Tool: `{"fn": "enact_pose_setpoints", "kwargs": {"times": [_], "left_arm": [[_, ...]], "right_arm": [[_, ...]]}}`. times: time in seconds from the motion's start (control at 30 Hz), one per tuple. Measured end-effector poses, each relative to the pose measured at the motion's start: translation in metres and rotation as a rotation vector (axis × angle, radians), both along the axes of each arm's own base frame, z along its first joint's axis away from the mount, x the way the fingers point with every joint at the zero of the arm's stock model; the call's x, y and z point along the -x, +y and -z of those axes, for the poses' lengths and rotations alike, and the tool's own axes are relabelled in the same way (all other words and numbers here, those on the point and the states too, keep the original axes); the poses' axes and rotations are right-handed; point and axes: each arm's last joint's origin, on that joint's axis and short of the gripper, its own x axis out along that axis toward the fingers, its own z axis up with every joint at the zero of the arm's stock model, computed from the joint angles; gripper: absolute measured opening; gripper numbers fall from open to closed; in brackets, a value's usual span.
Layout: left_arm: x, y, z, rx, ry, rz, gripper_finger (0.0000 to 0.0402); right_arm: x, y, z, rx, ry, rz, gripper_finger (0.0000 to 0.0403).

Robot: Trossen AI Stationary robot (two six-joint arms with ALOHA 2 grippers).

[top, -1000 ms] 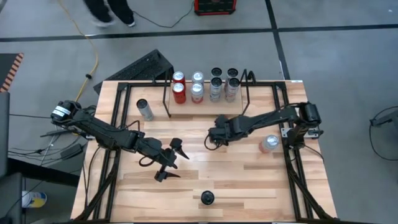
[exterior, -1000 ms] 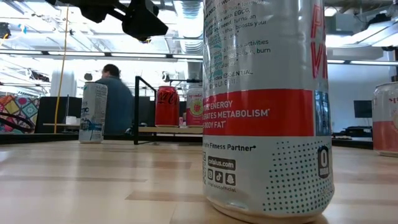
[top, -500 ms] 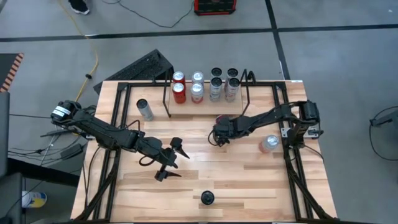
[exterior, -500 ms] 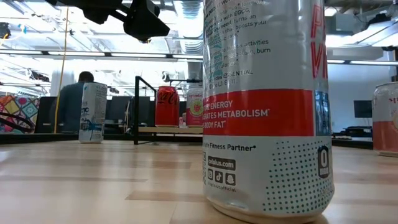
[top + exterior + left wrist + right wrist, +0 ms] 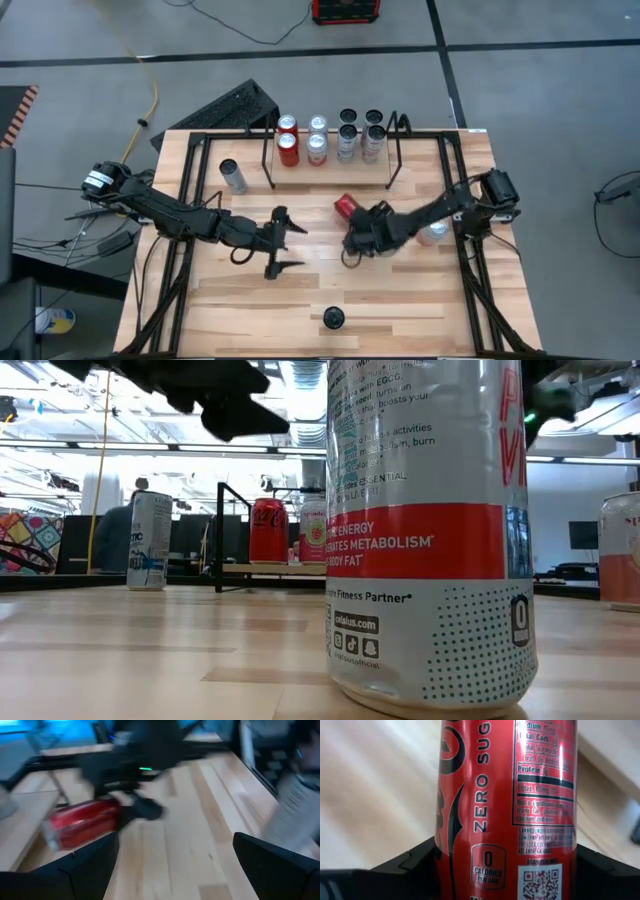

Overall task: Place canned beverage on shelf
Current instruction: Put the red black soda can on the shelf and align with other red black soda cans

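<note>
My right gripper (image 5: 355, 226) is shut on a red zero-sugar can (image 5: 347, 207) over the middle of the table, near side of the shelf. The can also shows in the right wrist view (image 5: 505, 795) and the left wrist view (image 5: 82, 822). The shelf (image 5: 393, 160), a low black wire rack at the far edge, holds several upright cans. My left gripper (image 5: 279, 240) is open and empty, just left of the red can, its fingers spread wide (image 5: 175, 870). In the low view the red can is hidden. My right gripper pinches the red can's side wall (image 5: 450, 860) between its two fingers (image 5: 405, 865), one on each side. In the high view the can lies tipped, its free end (image 5: 342, 203) toward the far left. Whether it is clear of the table I cannot tell.
A grey can (image 5: 232, 176) stands at the far left. A pink-white can (image 5: 433, 232) stands at the right, beside my right arm. A white-and-red can (image 5: 333, 318) stands at the near edge and fills the low view (image 5: 425, 530). Black rail frames (image 5: 185, 190) run along both sides.
My right gripper has come down and closed on the red can, which now shows more of its side. My left gripper has gone a little toward the right and far edges and turned toward the can, staying open.
</note>
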Motion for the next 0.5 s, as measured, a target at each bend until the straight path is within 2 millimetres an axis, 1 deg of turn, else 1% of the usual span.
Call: {"fn": "enact_pose_setpoints", "kwargs": {"times": [0.17, 0.27, 0.37, 0.5], "left_arm": [[0.002, 0.014, 0.006, 0.118, -0.108, -0.138, 0.0377], [0.000, 0.022, 0.003, 0.181, -0.142, -0.161, 0.0377], [-0.005, 0.028, -0.007, 0.212, -0.161, -0.141, 0.0377], [-0.011, 0.040, -0.014, 0.226, -0.114, -0.183, 0.0377]], "right_arm": [[-0.004, 0.046, -0.010, 0.137, -0.197, -0.123, 0.0329], [-0.005, 0.069, -0.018, 0.217, -0.263, -0.218, 0.0329], [-0.005, 0.082, -0.023, 0.272, -0.272, -0.301, 0.0329], [-0.006, 0.085, -0.024, 0.301, -0.262, -0.340, 0.0329]]}}
